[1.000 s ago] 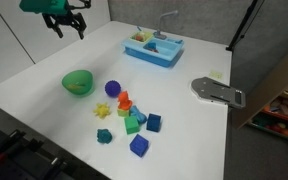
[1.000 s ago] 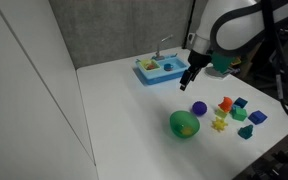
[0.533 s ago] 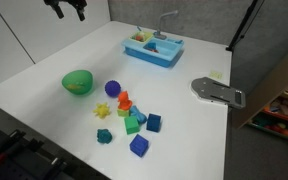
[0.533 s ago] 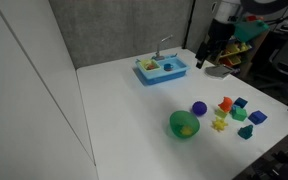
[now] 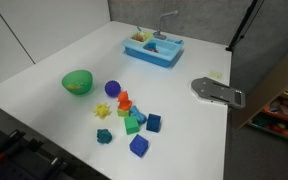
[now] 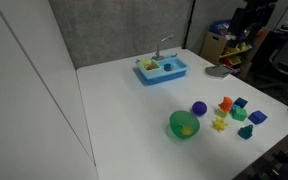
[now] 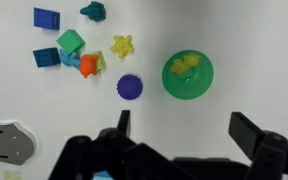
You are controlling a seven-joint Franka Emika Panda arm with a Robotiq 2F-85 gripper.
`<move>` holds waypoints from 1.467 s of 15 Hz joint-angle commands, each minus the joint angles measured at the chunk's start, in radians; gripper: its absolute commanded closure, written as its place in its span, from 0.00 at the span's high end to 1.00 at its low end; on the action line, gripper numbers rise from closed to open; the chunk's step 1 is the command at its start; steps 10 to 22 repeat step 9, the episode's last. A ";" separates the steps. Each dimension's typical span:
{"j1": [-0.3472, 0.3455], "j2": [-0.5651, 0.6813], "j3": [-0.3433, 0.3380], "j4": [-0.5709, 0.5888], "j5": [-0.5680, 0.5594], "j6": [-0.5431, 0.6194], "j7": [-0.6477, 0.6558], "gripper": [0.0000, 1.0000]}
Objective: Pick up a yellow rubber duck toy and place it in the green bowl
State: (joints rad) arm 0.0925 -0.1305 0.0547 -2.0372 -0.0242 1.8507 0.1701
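Lifted clear of the white table (image 5: 44,60) since a second ago, the Robotiq gripper (image 7: 179,120) is looking straight down on the scene in the wrist view. Its two dark fingers (image 7: 249,132) are standing wide apart with only bare tabletop between them — open and holding nothing.

Reading that view from the left, a flat grey metal plate (image 7: 6,142) is lying at the lower edge. Above it the plastic toy blocks are sitting in a loose cluster:
- a bright blue rectangular block (image 7: 46,18)
- a darker blue block (image 7: 45,57)
- a green cube (image 7: 70,41)
- a small orange toy figure, resting on a yellow-green block
- a teal lumpy piece (image 7: 93,10) at the top edge

Just right of them a spiky yellow star-shaped piece (image 7: 122,46) is lying by itself, and a knobbly purple ball (image 7: 130,87) is resting below it. Farther right, near the ball but apart from it, the round bright green plastic bowl (image 7: 187,74) is standing upright. The tiny yellow rubber duck toy (image 7: 185,66) is sitting inside it.

In both exterior views the bowl is showing a yellow patch in its hollow. A blue rectangular plastic tray with a grey tap (image 5: 153,50) is standing well apart at the far side of the table — the blocks are lying on the near side.
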 commanded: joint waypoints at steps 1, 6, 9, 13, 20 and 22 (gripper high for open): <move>-0.010 -0.077 0.016 0.052 0.022 -0.120 0.040 1.00; -0.013 -0.103 0.023 0.058 0.019 -0.140 0.024 1.00; -0.013 -0.097 0.024 0.054 0.019 -0.139 0.024 1.00; -0.013 -0.097 0.024 0.054 0.019 -0.139 0.024 1.00; -0.013 -0.097 0.024 0.054 0.019 -0.139 0.024 1.00; -0.013 -0.097 0.024 0.054 0.019 -0.139 0.024 1.00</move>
